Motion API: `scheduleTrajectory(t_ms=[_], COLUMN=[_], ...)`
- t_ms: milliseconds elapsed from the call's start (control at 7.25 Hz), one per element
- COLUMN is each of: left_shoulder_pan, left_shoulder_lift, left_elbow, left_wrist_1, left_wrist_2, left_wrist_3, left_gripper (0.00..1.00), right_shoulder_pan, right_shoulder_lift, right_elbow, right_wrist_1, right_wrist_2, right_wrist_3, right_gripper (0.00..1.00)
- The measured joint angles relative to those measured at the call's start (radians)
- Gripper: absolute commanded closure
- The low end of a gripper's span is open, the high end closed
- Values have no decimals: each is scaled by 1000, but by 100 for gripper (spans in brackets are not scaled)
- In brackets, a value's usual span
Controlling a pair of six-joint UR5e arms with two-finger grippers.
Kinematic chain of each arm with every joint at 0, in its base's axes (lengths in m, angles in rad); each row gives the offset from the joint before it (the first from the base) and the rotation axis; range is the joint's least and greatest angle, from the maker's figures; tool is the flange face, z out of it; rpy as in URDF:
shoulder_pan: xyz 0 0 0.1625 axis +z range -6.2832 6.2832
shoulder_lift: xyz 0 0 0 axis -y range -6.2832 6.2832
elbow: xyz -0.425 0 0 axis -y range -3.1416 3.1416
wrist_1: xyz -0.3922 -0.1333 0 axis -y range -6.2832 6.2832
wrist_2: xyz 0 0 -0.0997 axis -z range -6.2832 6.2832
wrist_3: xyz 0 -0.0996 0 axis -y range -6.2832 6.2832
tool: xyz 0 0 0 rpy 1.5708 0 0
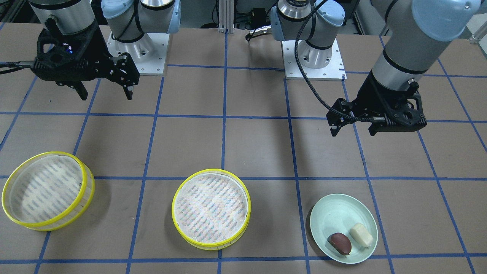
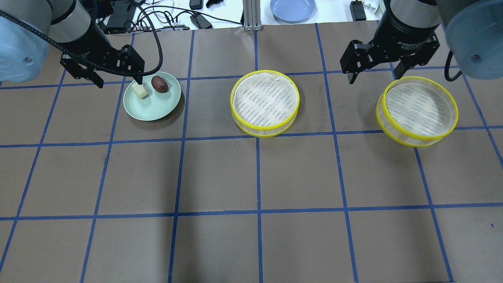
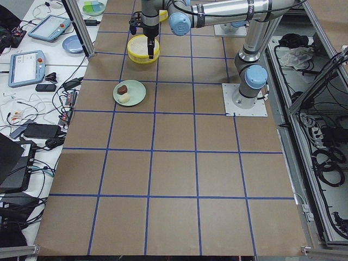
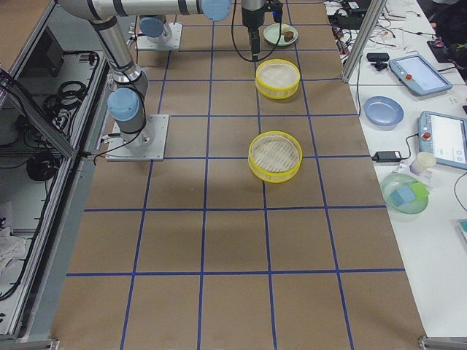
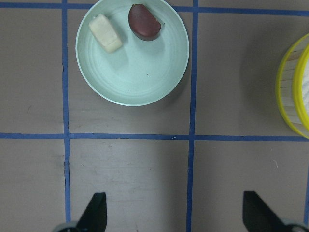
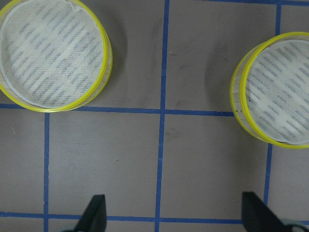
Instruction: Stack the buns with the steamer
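Plate (image 1: 335, 213) with cream bun (image 1: 362, 234), brown bun (image 1: 340, 243)

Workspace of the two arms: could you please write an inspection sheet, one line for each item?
Surface: brown paper table with blue tape grid.
Job's things: cream bun and brown bun side by side on the green plate; middle steamer and outer steamer empty, apart.
Clutter: nothing seen on the table.
Grippers: left pincer and right pincer open, empty, above the table.
Cables: black cable along the left arm; loose cables on the bench.
Surroundings: blue plate and pendant on the bench.
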Motion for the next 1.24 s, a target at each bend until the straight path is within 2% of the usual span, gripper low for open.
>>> scheduleTrajectory(t_ms=[138, 414, 690, 966, 1241], left_shoulder_pan=[22, 70, 109, 131, 135], left_shoulder_lift=[-28, -134, -256, -360, -434], left_elbow=[0, -1, 0, 12, 26], left_wrist_1=[34, 190, 353, 467, 537], left_wrist_2=[0, -1, -6, -15, -37], left_wrist_3=[45, 104, 115, 66, -27], left_gripper=[0, 0, 0, 6, 10], right_shoulder_pan=[-1, -38, -194, -362, -472], right_shoulder_lift=[2, 30, 96, 207, 343], right_elbow=[0, -3, -7, -10, -14], right_wrist_1=[-3, -19, -62, -186, -331], right_wrist_2=[-1, -7, -6, -35, -51], right_wrist_3=[-2, -80, -270, -437, -531], right_gripper=[1, 1, 1, 1, 2])
